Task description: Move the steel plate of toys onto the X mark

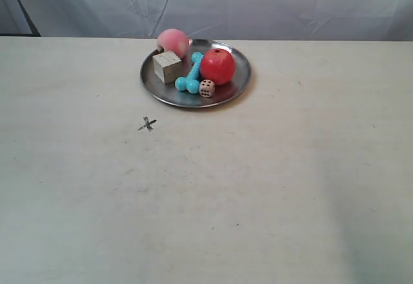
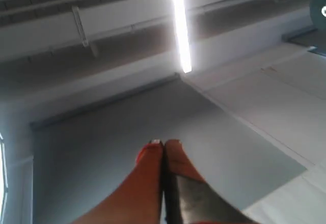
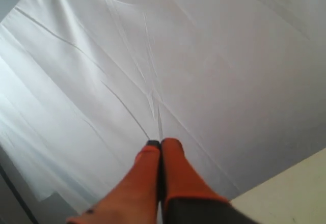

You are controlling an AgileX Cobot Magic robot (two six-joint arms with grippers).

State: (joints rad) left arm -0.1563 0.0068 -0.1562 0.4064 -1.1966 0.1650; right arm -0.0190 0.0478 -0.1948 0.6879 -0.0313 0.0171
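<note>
Orange fingers (image 2: 147, 170) pinch together, empty, on the left gripper (image 2: 164, 143), seemingly aimed at a ceiling (image 2: 102, 30), and on the right gripper (image 3: 160, 143), facing white cloth (image 3: 214, 56). Out on the table (image 1: 258, 200) the steel plate (image 1: 239, 71) carries the toys (image 1: 217, 66); the X mark (image 1: 147, 124) lies apart at its seven o'clock.

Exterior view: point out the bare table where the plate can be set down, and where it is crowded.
Bare table surrounds the X mark, and everything from it to the view's bottom edge is free. Open strips also flank the steel plate at the view's left and right. Only the plate is crowded: toys fill it.
</note>
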